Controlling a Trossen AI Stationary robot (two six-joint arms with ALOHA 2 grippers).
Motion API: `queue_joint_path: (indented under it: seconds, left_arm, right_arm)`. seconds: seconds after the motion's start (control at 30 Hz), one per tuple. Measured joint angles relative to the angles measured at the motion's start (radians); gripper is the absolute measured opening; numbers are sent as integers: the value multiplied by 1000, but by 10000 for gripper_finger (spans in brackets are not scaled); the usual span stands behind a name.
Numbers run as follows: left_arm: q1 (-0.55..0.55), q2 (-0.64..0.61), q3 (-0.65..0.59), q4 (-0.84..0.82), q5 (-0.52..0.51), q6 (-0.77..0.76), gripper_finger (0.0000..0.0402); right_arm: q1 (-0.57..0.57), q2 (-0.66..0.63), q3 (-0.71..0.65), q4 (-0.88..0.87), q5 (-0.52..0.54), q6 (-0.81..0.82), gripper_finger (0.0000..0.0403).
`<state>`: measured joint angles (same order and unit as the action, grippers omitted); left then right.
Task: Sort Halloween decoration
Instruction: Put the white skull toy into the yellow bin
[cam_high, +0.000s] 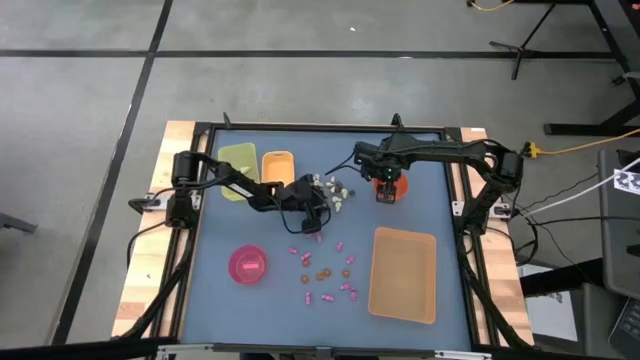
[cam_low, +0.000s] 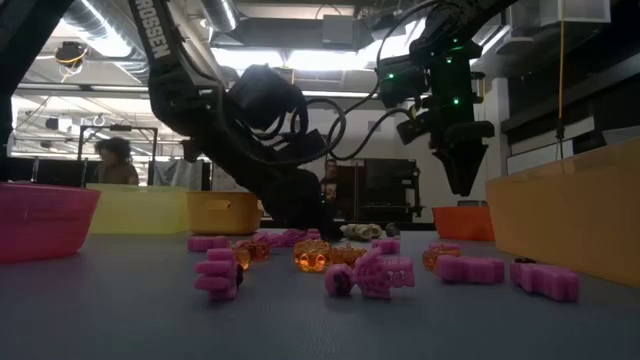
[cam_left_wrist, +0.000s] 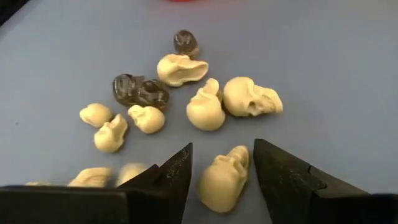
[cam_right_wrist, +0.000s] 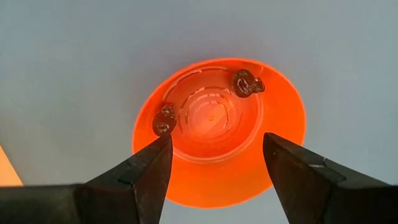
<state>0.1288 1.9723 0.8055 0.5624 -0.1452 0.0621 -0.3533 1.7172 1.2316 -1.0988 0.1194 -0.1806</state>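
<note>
From above, the left gripper (cam_high: 318, 212) sits by cream skulls (cam_high: 335, 190) mid-table and pink trinkets (cam_high: 325, 272) lie nearer; its wrist view shows wedge fingers (cam_left_wrist: 176, 177) spread around one glossy skull (cam_left_wrist: 224, 179), ungripped; the right gripper (cam_right_wrist: 214, 171), open and empty, hangs over a ribbed red bowl (cam_right_wrist: 273, 137) holding two grey skulls (cam_right_wrist: 247, 83).

The high view looks straight down on the whole blue surface (cam_high: 220, 300) from far above. The low view sits at surface height, close behind the pink trinkets (cam_low: 375, 275), facing the room. The left wrist view hangs close over cream skulls (cam_left_wrist: 205, 112); the right wrist view looks straight down into the red bowl (cam_right_wrist: 217, 124), which the high view shares.
</note>
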Motion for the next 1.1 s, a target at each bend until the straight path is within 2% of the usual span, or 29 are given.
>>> queue_joint_path:
  seconds: [0.37,1.1]
  left_arm:
    - [-6,-17,2,-73,-3,-8,160]
    - [-5,-17,2,-82,9,-7,151]
  right_arm:
    - [0,0,0,2,-1,0,250]
    - [0,0,0,3,0,0,250]
